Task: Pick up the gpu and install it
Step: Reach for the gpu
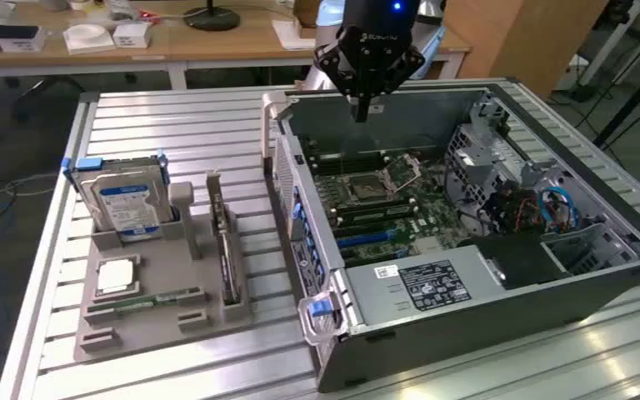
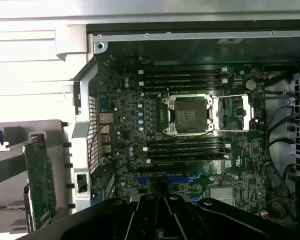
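Pincer [image 1: 362,111]: hung over the far end of the open computer case [image 1: 520,325], fingers drawn together, nothing clamped between them. In the wrist view the pincer [image 2: 159,192] is seen above the motherboard [image 2: 140,115], close to the blue slots [image 2: 182,177].

Gpu [image 1: 222,242]: not held. It is stood on edge in the grey holder [image 1: 153,329] on the slatted table [image 1: 164,125], at the exterior view's left, well apart from the pincer. In the wrist view the gpu [image 2: 40,180] is caught edge-on outside the case wall, bracket end uppermost.

Neighbours in the holder: the hard drive [image 1: 126,200] upright nearby, the memory stick [image 1: 142,297] laid flat towards the near end.

Task judged not begun; the card is untouched.

Risks noted, as judgement only:
- The card is thin and offered edge-up, so a grip placed off-centre could let it be tilted or dropped.
- The wrong part could be taken, since the hard drive is of similar length and stands close by.
- The card could be caught on the holder wall if lifted at an angle.
- At the case, the wall and its raised edge could be struck by the bracket.
- Misalignment over a slot could let the card be pressed onto board components instead of being seated.
- The processor socket [image 2: 190,112] lies open and could be damaged by a dropped card.
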Available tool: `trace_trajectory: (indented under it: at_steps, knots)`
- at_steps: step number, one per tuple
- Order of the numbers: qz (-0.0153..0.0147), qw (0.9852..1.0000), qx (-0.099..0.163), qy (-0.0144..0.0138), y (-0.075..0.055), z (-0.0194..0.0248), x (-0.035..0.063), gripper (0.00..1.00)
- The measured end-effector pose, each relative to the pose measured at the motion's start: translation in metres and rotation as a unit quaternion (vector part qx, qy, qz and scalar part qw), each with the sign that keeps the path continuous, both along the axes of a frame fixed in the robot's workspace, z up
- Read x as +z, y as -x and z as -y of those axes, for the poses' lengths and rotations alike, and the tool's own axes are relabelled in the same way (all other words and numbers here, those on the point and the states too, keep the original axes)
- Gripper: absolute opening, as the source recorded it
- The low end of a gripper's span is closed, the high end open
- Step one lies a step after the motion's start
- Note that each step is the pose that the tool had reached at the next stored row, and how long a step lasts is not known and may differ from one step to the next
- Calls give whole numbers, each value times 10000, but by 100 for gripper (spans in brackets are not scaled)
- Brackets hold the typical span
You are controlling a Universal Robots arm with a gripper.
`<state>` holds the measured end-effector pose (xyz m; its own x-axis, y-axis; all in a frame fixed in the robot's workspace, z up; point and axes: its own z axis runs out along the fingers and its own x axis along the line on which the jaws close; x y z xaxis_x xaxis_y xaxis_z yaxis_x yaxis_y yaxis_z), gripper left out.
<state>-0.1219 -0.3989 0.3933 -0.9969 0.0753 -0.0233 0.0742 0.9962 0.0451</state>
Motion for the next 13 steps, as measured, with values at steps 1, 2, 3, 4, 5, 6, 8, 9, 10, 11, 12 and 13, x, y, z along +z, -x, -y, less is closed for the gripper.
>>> trace_trajectory:
  at_steps: [1,2,3,4,5,6,8,9,10,11,12,13]
  knots:
    - [0,10000,0,0,0,0,0,11]
    - [0,10000,0,0,0,0,0,11]
    - [0,10000,0,0,0,0,0,11]
    - [0,10000,0,0,0,0,0,11]
    - [0,10000,0,0,0,0,0,11]
    - [0,10000,0,0,0,0,0,11]
    - [0,10000,0,0,0,0,-2,11]
    - [0,10000,0,0,0,0,-2,11]
    - [0,10000,0,0,3,0,-3,11]
    - [0,10000,-1,0,8,0,-5,11]
    - [0,10000,-1,0,11,0,-7,11]
    - [0,10000,0,0,14,0,-8,11]
